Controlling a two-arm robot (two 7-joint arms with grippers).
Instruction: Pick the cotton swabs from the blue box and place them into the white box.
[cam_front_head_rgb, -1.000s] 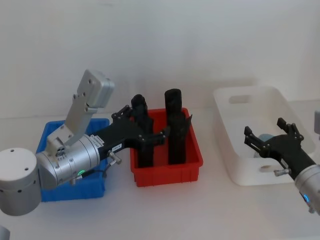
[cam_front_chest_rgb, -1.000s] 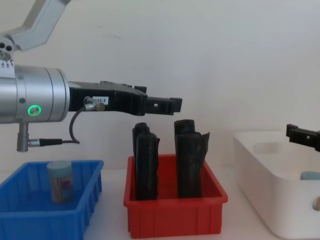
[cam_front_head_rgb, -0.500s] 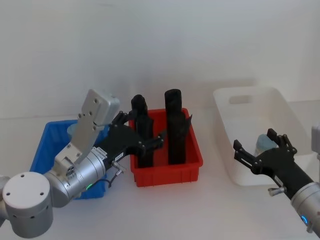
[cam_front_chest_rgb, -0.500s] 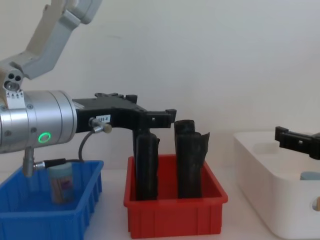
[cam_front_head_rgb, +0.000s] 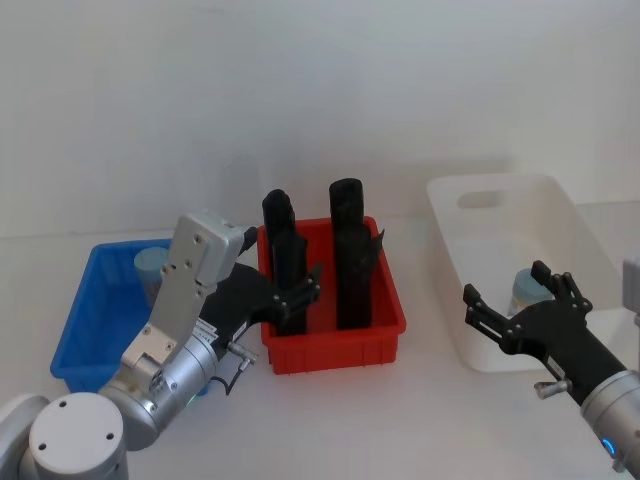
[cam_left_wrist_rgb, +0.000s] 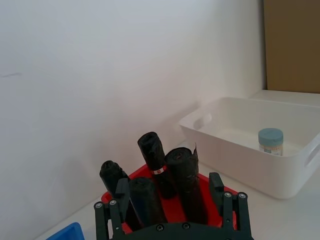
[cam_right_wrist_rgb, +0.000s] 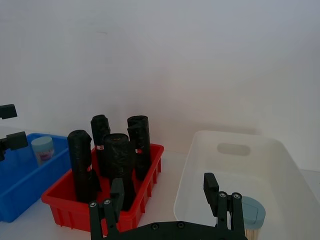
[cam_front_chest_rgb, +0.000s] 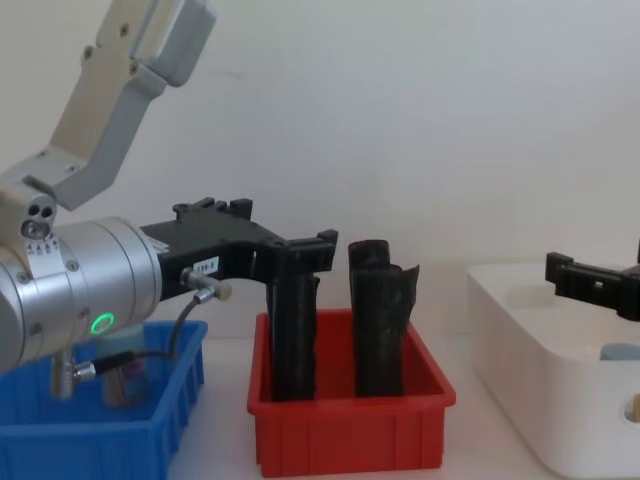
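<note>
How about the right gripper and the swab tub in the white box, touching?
Apart. The chest view shows the right gripper above the white box, with bare wall between it and the swab tub.

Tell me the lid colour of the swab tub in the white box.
Pale blue; the swab tub shows best in the left wrist view.

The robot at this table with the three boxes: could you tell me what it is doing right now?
It is moving tubs from the blue box to the white box. One tub of cotton swabs already stands in the white box, and another tub is in the blue box. Both grippers are open and empty. The left gripper hovers by the left side of the red box of black rolls, and the right gripper hovers at the white box's near wall.
</note>
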